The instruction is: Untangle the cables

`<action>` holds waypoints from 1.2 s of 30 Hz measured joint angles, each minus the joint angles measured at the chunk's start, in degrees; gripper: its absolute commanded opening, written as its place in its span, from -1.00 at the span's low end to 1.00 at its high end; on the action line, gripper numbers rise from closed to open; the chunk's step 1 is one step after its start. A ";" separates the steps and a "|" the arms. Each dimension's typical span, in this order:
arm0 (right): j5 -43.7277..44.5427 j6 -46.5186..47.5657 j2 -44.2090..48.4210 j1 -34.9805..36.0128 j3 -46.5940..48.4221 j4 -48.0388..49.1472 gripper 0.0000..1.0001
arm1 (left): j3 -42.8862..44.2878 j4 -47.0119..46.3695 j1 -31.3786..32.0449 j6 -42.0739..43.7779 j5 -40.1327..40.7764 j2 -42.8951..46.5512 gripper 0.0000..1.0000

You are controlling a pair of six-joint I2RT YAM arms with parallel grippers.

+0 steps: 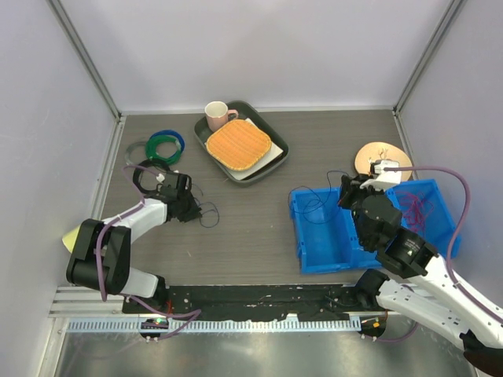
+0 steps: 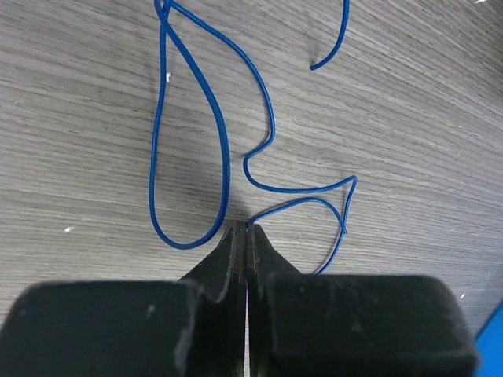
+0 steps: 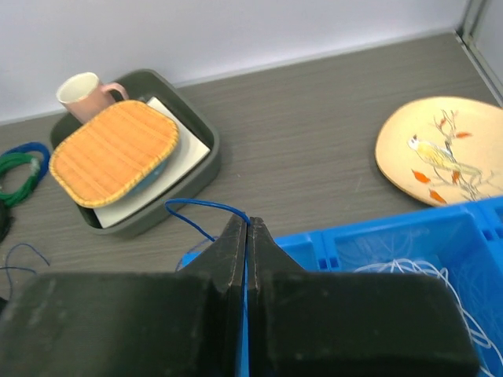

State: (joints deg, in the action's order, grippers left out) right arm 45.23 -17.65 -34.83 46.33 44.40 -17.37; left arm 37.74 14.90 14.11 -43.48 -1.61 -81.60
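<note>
My left gripper rests low on the table, shut on a thin blue cable that lies in loose loops ahead of it. In the top view this gripper is at the left, with the cable just to its right. My right gripper is shut on another thin blue cable that arcs up to the left. It hovers over the left part of a blue bin. In the top view the right gripper is above the bin. White cables lie in the bin's middle compartment and red cables in its right compartment.
A dark tray with a pink mug and an orange woven mat stands at the back. Green, blue and black coils lie at the back left. A painted plate sits behind the bin. Grey walls enclose the table.
</note>
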 measured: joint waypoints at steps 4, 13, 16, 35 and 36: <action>2.08 -3.61 0.07 0.00 -1.60 -3.30 -0.99 | 0.00 -0.39 0.00 0.28 -0.31 0.02 -1.00; 2.97 -8.83 4.48 0.00 -2.29 -9.22 -0.99 | -1.46 -1.84 0.00 0.50 -1.05 4.94 -0.99; 2.29 -7.96 8.52 0.00 -2.21 -8.37 -0.99 | -2.10 -2.27 0.00 0.50 -1.05 6.56 -1.00; -11.17 1.66 4.68 -0.04 21.51 1.18 -0.99 | -3.43 -3.91 0.00 0.48 -2.43 7.37 -1.00; -11.08 2.38 4.04 -0.04 22.36 1.88 -0.98 | -3.43 -4.00 0.00 0.50 -2.56 7.43 -1.00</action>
State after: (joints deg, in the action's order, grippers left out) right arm 34.15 -15.27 -30.79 46.28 66.76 -15.49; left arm 34.30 10.90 14.11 -42.98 -4.16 -74.17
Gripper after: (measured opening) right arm 0.036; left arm 0.012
